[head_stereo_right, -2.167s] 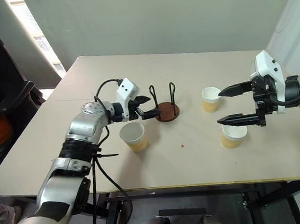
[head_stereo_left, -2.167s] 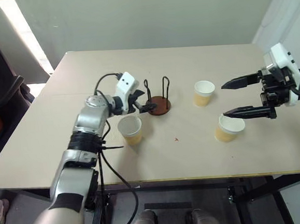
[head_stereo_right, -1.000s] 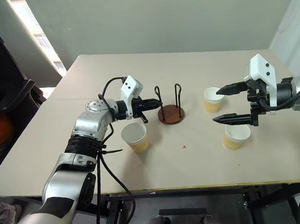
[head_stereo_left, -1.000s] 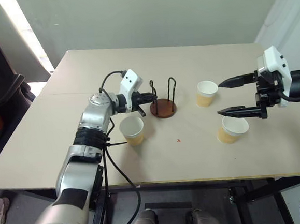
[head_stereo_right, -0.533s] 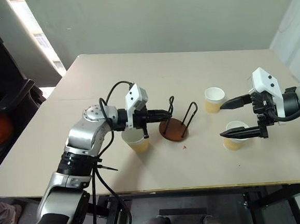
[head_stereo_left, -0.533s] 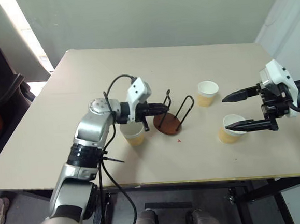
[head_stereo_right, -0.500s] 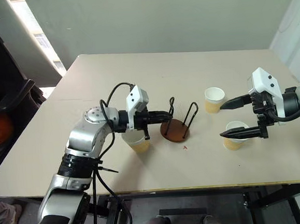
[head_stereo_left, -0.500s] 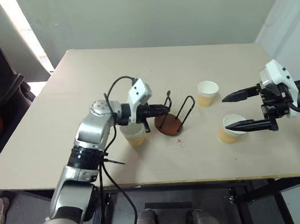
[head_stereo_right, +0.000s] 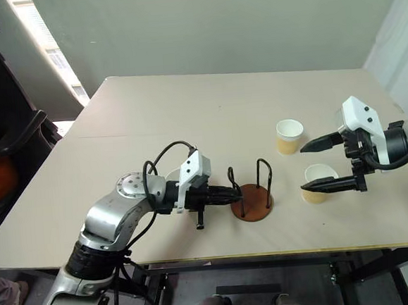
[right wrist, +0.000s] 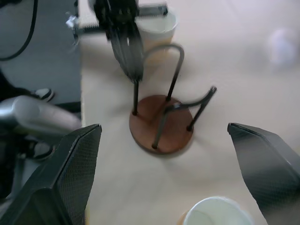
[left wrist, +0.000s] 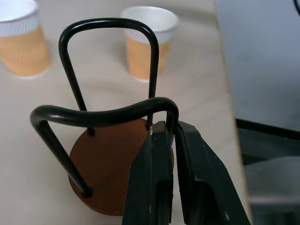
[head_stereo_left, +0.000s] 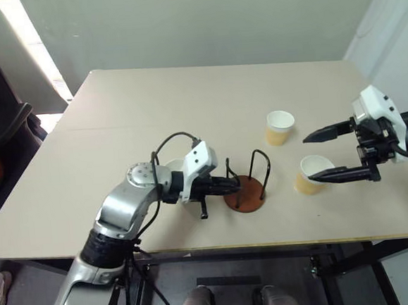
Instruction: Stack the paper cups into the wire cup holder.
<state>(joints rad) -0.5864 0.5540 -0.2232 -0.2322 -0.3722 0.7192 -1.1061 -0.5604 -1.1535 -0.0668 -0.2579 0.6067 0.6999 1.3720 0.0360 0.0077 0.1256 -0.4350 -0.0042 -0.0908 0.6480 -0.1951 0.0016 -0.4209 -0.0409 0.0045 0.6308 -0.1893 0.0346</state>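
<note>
Black wire cup holder (head_stereo_left: 247, 188) stands near the tabletop (head_stereo_left: 186, 104) front edge, one loop clenched by the left end effector (left wrist: 172, 136). Right end effector (head_stereo_left: 316, 156) hangs spread wide, released, above one of two paper cups (head_stereo_left: 310, 174) to the right.

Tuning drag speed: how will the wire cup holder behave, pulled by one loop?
The wire cup holder looks stiff: its black loops keep their shape with the left end effector shut on one. It is probably light and top-pulled, so apt to tip. The flat round base should slide on the smooth table rather than roll.
</note>
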